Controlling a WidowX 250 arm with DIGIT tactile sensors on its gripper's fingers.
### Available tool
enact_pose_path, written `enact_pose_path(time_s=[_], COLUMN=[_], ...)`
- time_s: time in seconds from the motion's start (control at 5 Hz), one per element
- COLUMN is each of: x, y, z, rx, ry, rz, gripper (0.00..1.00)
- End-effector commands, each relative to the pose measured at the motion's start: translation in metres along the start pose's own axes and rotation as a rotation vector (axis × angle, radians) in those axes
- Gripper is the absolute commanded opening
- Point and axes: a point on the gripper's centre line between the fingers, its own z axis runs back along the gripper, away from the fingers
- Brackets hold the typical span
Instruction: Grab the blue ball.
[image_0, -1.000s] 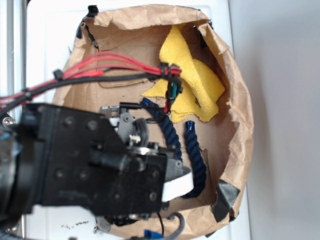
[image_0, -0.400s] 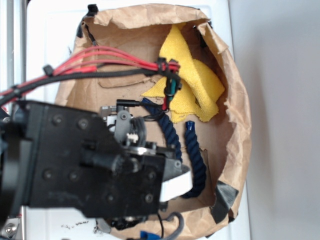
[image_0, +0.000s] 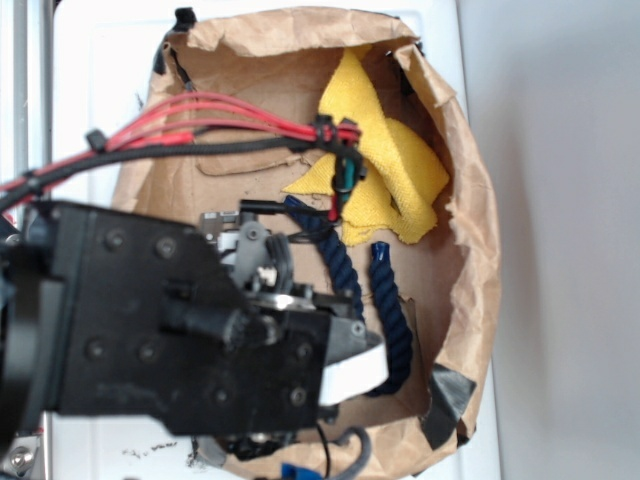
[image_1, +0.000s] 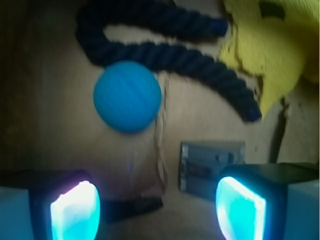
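Observation:
In the wrist view the blue ball (image_1: 127, 96) rests on the brown paper floor, touching the dark navy rope (image_1: 170, 50) that curves behind it. My gripper (image_1: 157, 207) is open, with its two glowing pads wide apart at the bottom of the view. The ball lies ahead of the pads, a little left of centre, with nothing between them. In the exterior view my arm (image_0: 170, 330) covers the ball, which stays hidden there.
A grey metal plate (image_1: 212, 167) lies just ahead of my right pad. A yellow cloth (image_0: 385, 165) fills the far right of the paper-lined bin (image_0: 480, 250). The rope (image_0: 390, 310) shows beside my arm, and red and black cables (image_0: 200, 125) cross the bin.
My arm has shifted slightly left over the last second. It has barely moved since the second-to-last frame. The objects in the bin have not moved.

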Motion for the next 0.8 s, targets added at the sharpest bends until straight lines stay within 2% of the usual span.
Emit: enact_pose_path(time_s=[0.0,0.2,0.6], x=[0.017,0.020,0.035], y=[-0.015,-0.020,-0.026], z=[-0.003,-0.016,-0.029], rx=[-0.009,-0.016,-0.005], ry=[-0.145,-0.177,-0.175], rz=[-0.003,-0.016,0.014], gripper=[1.00,1.00,1.00])
